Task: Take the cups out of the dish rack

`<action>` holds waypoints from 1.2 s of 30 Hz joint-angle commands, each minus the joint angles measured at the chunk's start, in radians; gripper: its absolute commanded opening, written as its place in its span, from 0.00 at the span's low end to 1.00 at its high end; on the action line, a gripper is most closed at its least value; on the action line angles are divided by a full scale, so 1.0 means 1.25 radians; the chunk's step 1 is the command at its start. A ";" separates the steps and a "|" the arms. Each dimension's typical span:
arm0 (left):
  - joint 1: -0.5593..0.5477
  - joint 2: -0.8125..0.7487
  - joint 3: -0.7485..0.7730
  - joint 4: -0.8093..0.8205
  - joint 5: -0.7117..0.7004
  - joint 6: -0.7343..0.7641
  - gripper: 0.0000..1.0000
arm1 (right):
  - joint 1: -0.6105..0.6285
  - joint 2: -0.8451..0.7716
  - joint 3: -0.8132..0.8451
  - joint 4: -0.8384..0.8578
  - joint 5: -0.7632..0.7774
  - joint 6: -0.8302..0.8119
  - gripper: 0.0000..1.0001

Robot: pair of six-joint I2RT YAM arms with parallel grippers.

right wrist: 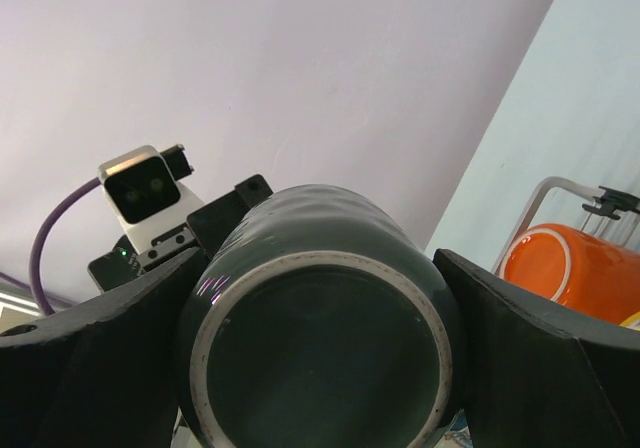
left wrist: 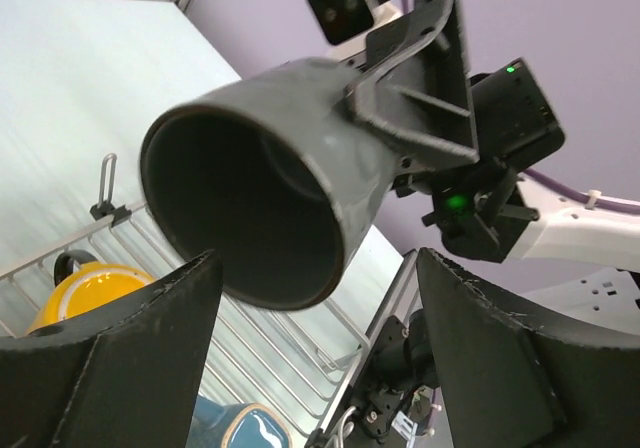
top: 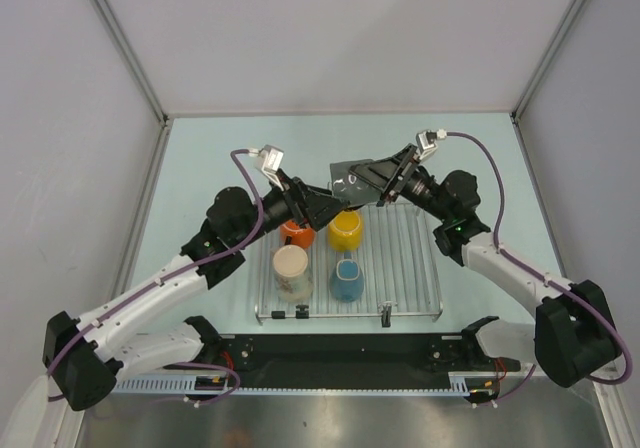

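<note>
Mug in mid-air: the right gripper (right wrist: 318, 260) clamps the dark grey-green mug (top: 350, 181) by its sides near the base, holding it above the far side of the dish rack (top: 412, 258). The mug lies on its side. Its long axis is close to level and runs from one arm toward the other (base facing the right wrist camera, open mouth facing the left one). The left gripper (left wrist: 318, 260) stands open, its two fingers spread wide on either side of the mug's mouth, the left one's tip overlapping the rim in the left wrist view. Below, on the left half of the rack on the pale table (top: 200, 168), sit the orange mug (top: 297, 233) and yellow mug (top: 345, 231) in the far row. The cream-beige mug (top: 291, 271) and blue mug (top: 346, 280) sit nearer the arms' bases.
</note>
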 commanded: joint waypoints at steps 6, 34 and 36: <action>0.004 -0.013 -0.019 0.094 0.042 -0.017 0.65 | 0.069 0.046 0.040 0.122 0.008 0.008 0.00; 0.004 0.003 0.099 -0.101 0.011 0.035 0.00 | 0.050 0.008 0.040 0.032 -0.005 -0.025 1.00; 0.005 -0.005 0.112 -0.127 0.003 0.046 0.00 | 0.039 -0.003 0.036 0.022 -0.009 -0.021 1.00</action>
